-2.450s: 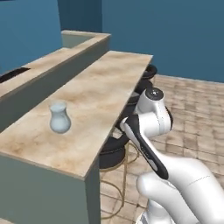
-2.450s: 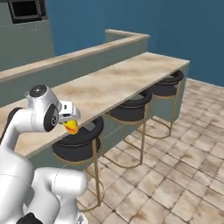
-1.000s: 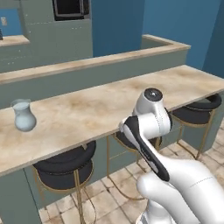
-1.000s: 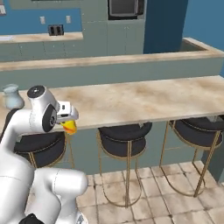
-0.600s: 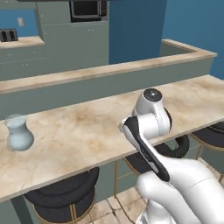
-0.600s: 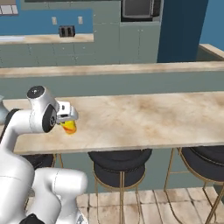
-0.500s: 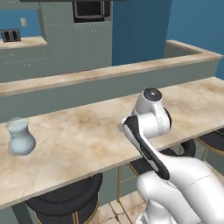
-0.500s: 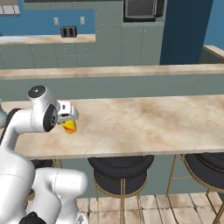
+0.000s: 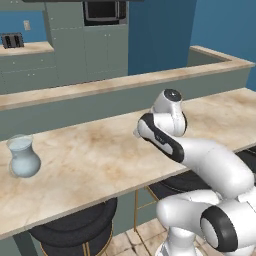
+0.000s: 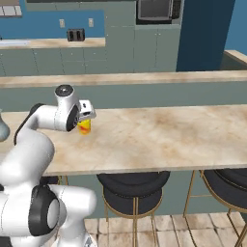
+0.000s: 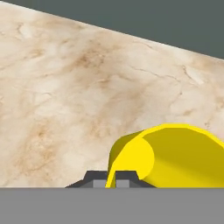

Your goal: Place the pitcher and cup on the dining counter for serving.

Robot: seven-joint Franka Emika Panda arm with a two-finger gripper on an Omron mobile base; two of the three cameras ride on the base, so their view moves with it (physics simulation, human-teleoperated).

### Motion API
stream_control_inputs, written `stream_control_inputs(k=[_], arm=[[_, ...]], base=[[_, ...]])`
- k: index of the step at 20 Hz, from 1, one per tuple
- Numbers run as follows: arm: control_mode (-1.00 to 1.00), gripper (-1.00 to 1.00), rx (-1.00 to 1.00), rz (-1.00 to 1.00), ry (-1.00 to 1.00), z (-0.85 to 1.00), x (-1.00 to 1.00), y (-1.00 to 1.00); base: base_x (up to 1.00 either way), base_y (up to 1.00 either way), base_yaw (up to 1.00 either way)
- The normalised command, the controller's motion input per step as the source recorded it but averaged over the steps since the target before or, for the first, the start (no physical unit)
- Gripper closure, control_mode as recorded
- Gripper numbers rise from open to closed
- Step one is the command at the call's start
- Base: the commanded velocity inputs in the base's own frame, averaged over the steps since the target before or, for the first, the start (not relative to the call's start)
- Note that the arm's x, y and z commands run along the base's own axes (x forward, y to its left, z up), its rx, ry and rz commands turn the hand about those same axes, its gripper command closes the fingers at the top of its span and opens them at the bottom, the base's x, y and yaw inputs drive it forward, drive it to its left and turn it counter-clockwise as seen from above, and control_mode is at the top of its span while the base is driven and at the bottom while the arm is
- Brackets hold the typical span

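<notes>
- Left base view: the base has swung round to face the counter (image 9: 100,155); the pitcher (image 9: 22,157) already stands there
- Right base view: the claw (image 10: 84,120), clamped on the cup (image 10: 85,126), now hangs over it
- Hand view: cup just above marble, so placing seems next

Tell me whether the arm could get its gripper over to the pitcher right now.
Probably not yet: the gripper is shut on the yellow cup. The dining counter between it and the pitcher lies bare.
</notes>
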Motion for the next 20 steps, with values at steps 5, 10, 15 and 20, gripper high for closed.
stream_control_inputs(k=[5,10,15,20], arm=[[-1.0,1.0,0.0,0.09,0.11,0.0,0.25,0.03],[-1.0,1.0,-0.04,0.02,0.1,-0.28,0.3,0.27],[-1.0,1.0,-0.09,0.0,0.0,-0.46,0.42,0.42],[-1.0,1.0,-0.03,0.0,0.0,-0.35,0.44,0.33]], base=[[0.0,0.0,0.0],[0.0,0.0,0.0],[0.0,0.0,0.0],[0.0,0.0,0.0]])
